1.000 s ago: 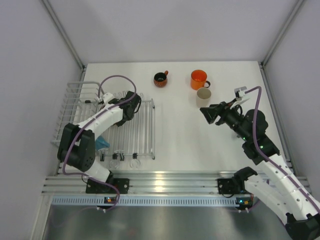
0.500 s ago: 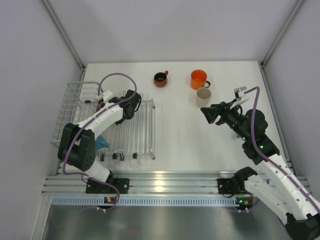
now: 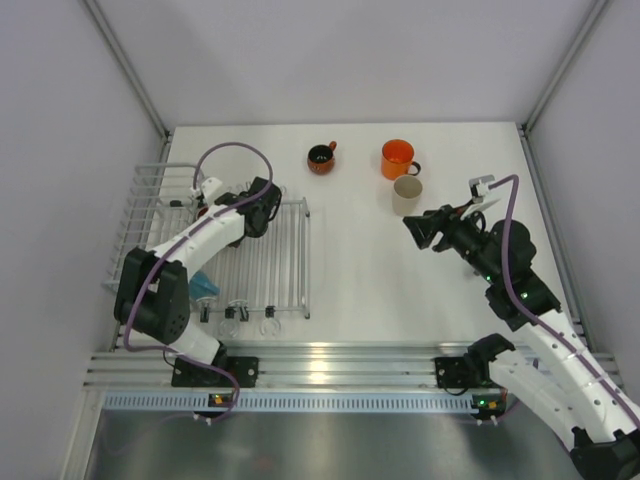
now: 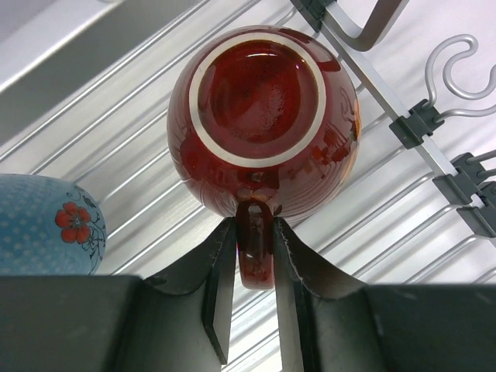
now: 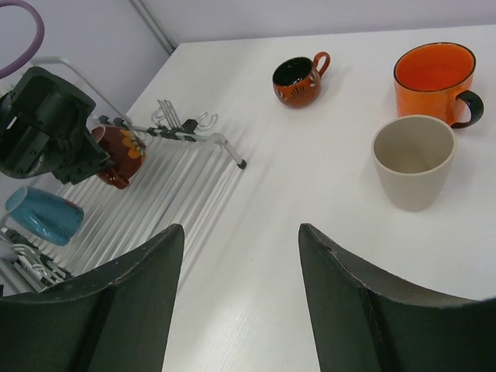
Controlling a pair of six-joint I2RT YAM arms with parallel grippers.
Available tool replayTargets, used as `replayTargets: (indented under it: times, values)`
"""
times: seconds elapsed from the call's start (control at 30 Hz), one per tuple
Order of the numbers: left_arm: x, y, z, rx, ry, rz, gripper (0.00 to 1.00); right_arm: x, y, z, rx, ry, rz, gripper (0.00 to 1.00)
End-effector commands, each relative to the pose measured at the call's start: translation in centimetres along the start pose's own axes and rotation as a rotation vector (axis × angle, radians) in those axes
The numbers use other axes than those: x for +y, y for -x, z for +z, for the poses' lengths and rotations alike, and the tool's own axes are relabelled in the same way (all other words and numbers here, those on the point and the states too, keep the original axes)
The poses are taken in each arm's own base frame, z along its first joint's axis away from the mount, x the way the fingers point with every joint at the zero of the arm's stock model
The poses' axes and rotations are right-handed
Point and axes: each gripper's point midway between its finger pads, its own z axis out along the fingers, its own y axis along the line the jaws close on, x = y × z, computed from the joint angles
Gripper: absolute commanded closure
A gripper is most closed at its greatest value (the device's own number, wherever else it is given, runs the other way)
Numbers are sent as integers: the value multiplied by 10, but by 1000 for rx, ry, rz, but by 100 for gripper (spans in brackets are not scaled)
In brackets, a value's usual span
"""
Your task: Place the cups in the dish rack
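Toward the left of the top view, on the dish rack's (image 3: 296, 262) low slats, the red mug (image 4: 263, 116) sits base-up, likely to drain, its handle pinched by the narrowly set left gripper (image 4: 253, 240), arm folded low over the rack, while the right gripper (image 5: 240, 240) hangs wide open, empty, short of the cream cup (image 5: 413, 163).

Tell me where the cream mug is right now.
In the top view, the cream mug stands upright on the right half of the table. It is close to the orange mug, on the robot's side of it, and just beyond the open right gripper.
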Motion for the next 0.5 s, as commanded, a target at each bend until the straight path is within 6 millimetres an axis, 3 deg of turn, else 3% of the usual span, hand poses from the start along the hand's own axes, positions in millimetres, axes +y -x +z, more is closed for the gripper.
replayTargets:
  times: [0.0,0.13,0.23,0.3,0.47]
  values:
    - [-1,34,-10,-90,-16,-41,71,-2,8,-3,-28,-11,-19,38]
    - [-5,44,-14,-106,-15,61,69,-3,7,-3,-28,-16,-19,38]
    - [1,41,-15,-104,-6,102,61,-4,5,-2,-27,-17,-16,38]
    - [2,42,-20,-120,-17,115,48,-4,5,-1,-23,-17,-14,38]
    - [3,49,-30,-165,-27,164,40,-4,3,-1,-17,-17,-16,38]
